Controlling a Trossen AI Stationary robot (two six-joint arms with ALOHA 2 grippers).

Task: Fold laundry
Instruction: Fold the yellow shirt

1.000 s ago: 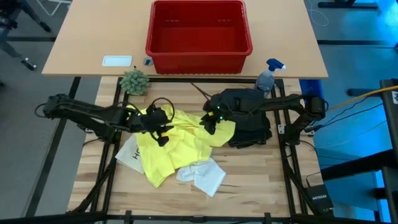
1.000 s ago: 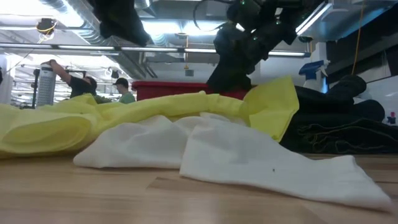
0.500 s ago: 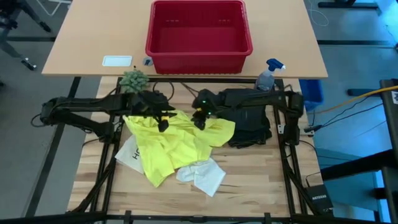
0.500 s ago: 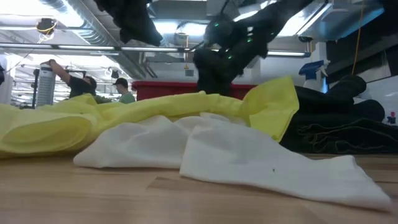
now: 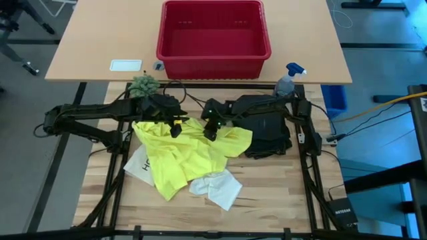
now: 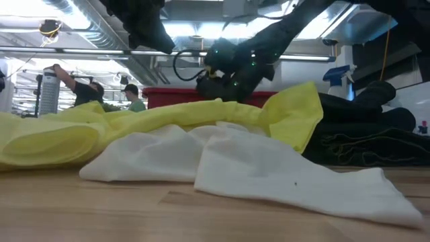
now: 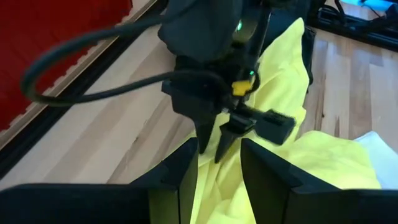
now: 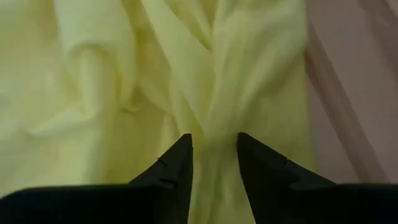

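The bright yellow T-shirt (image 5: 183,152) lies crumpled at the table's middle, partly over a white cloth (image 5: 217,188) near the front. The black trousers (image 5: 268,133) lie bunched to its right. My left gripper (image 5: 175,129) hovers open over the shirt's far left part, nothing between its fingers (image 7: 186,168). My right gripper (image 5: 209,132) is open and slants down at the shirt's far edge. A raised fold of yellow cloth (image 8: 214,118) stands in its gap. In the left wrist view the right gripper (image 7: 216,146) shows just ahead. My right gripper comes at the T-shirt from above, slanting down, one fingertip (image 8: 181,152) on either side of a raised fold (image 8: 214,124) near the shirt's far edge. I cannot tell whether the fingertips touch the cloth. The shirt lies slack on the table.
A red basket (image 5: 212,37) stands beyond the far edge, with a small green plant (image 5: 144,87) to its left and a spray bottle (image 5: 287,81) to its right. A flat white printed item (image 5: 137,167) pokes out under the shirt's left side. People show in the room behind.
My right gripper has gone down and toward the table's left, onto the shirt's far edge. My left gripper has swung toward the far edge, above the shirt. Neither gap has changed, and the garments lie as before.
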